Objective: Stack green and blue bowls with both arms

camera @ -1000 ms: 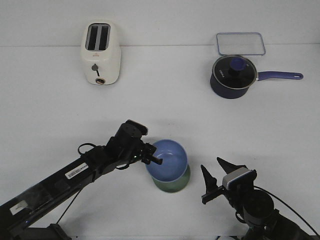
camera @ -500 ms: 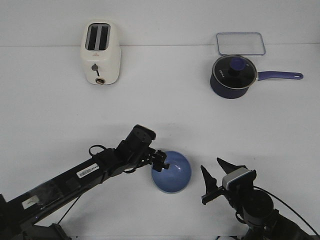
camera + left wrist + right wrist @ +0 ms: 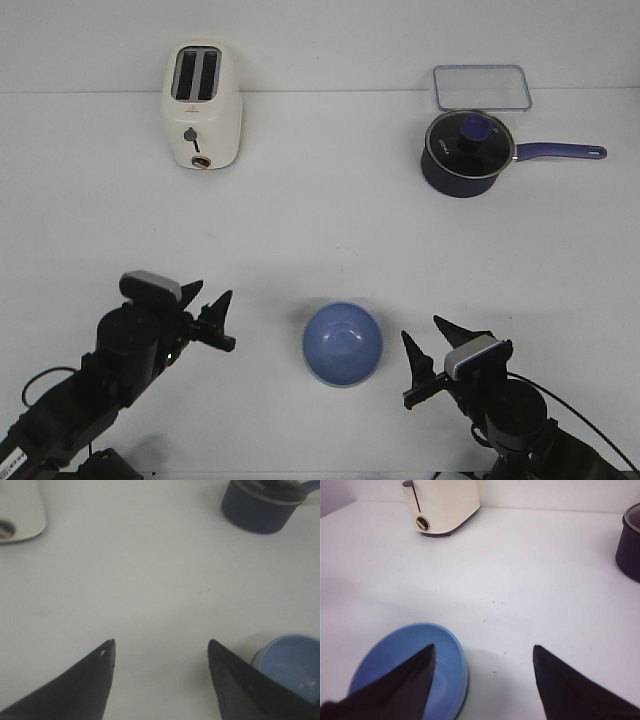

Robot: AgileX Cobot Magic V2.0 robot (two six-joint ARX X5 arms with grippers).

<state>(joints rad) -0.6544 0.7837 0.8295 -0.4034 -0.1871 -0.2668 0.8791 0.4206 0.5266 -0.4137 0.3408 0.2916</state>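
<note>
The periwinkle blue bowl sits nested in the pale green bowl at the near middle of the table. Only a thin sliver of green shows under the blue rim. My left gripper is open and empty, well to the left of the bowls. My right gripper is open and empty, just right of them and not touching. In the left wrist view the gripper is over bare table with the blue bowl beside one finger. In the right wrist view the gripper has the blue bowl behind one finger.
A cream toaster stands at the far left. A dark blue saucepan with a glass lid and long handle stands at the far right, with a clear lidded container behind it.
My left gripper has let go of the blue bowl and drawn back to the near left. The blue bowl has settled square into the green one. The right arm has not moved.
</note>
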